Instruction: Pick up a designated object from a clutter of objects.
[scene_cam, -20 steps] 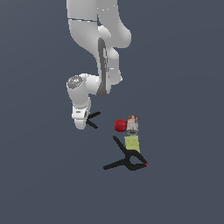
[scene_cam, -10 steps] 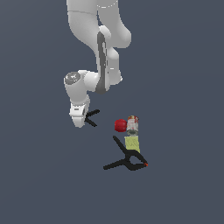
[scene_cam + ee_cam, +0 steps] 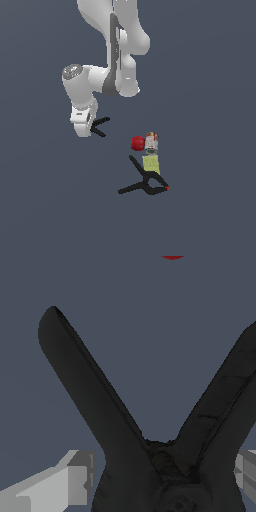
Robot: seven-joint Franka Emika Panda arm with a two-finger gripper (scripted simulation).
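The small black clamp [image 3: 99, 126] has thin splayed handles that stick out from my gripper [image 3: 87, 130] toward the exterior view's right. The gripper is shut on its body and holds it off the floor. In the wrist view the clamp [image 3: 150, 456] fills the frame as a V of two handles. My gripper [image 3: 160, 488] closes on it, with grey fingers [image 3: 70, 481] on either side of its pivot. Its red tip is hidden.
The rest of the clutter lies to the exterior view's lower right: a small red ball [image 3: 137, 144], a red and white can beside it, a yellow-green block, and the larger black clamp [image 3: 147, 183] with an orange tip.
My gripper has risen and shifted slightly to the exterior view's left, carrying the small clamp with it. The ball, can, block and larger clamp have not moved.
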